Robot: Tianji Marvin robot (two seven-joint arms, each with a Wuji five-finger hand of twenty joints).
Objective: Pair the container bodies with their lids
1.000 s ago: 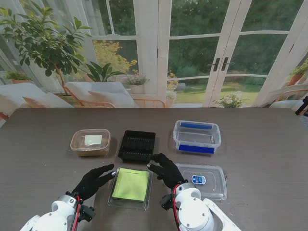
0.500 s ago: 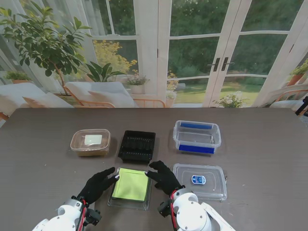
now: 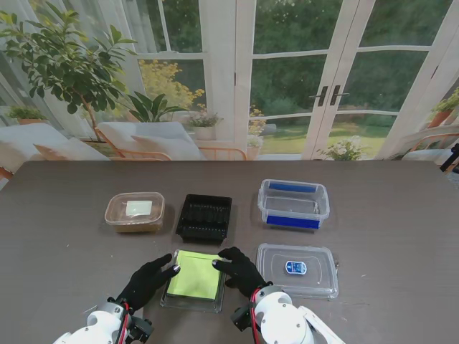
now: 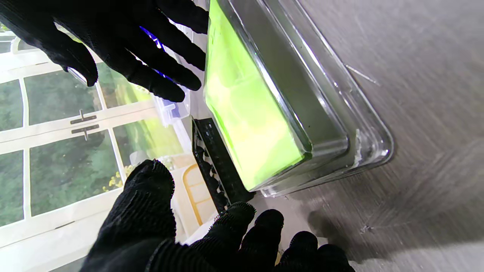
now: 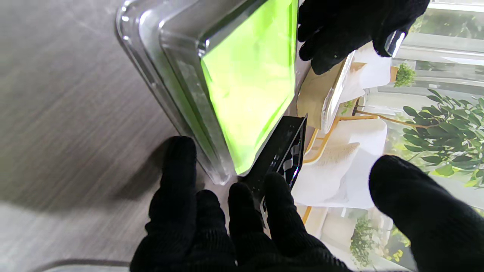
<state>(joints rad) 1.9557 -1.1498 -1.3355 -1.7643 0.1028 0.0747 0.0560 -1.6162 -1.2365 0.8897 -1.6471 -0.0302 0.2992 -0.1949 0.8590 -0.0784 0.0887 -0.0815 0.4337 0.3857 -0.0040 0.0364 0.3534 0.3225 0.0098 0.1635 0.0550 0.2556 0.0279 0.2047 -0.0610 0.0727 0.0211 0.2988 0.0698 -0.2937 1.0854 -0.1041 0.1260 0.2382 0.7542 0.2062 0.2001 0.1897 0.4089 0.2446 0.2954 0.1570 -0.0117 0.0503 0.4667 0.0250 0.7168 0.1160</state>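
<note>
A clear lid with a bright green sheet lies flat on the table right in front of me. My left hand is at its left edge, fingers spread and reaching its far left corner. My right hand is at its right edge, fingertips over the far right corner. Neither hand is closed on the lid. Just beyond it sits the open black tray. In the left wrist view the green lid lies between my left fingers and the right hand. The right wrist view shows the green lid past my right fingers.
A clear box with blue clips stands at the far right, and its flat clear lid with a blue label lies just right of my right hand. At the far left is a tan container with its lid on.
Both hands have drawn back toward me and closed in on the green lid's two sides. The right hand left the black tray's near edge.
</note>
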